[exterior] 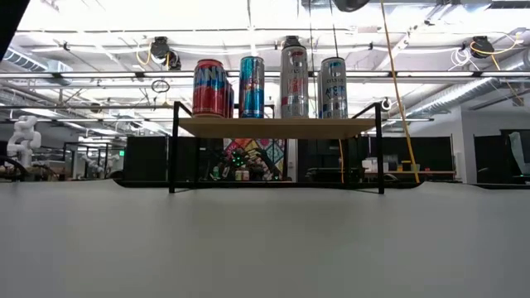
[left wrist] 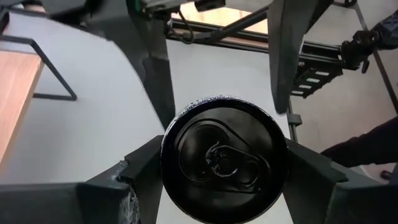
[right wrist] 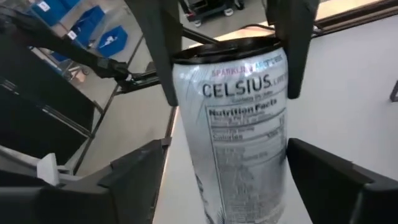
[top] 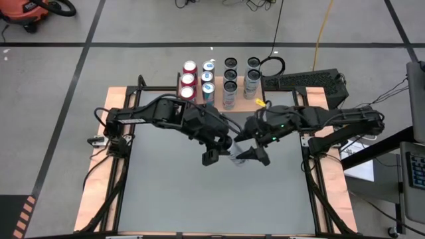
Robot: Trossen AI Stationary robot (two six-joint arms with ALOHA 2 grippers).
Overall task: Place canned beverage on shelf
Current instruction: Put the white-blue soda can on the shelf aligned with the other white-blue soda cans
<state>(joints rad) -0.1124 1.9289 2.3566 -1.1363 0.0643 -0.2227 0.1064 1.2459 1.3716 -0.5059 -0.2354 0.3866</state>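
Can (right wrist: 239,124) tilted in left hand (left wrist: 224,171), top up

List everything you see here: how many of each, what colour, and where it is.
shelf: one, light-brown top on black legs, far edge of the table.
shelf cans: four across the front (red, blue, two silver), more behind, total unclear.
held can: one, silver with a black top, above mid-table.
table: one, grey top, wood border.
left gripper: one, dark, shut on the held can.
right gripper: one, dark, open, fingers flanking the held can without touching it.
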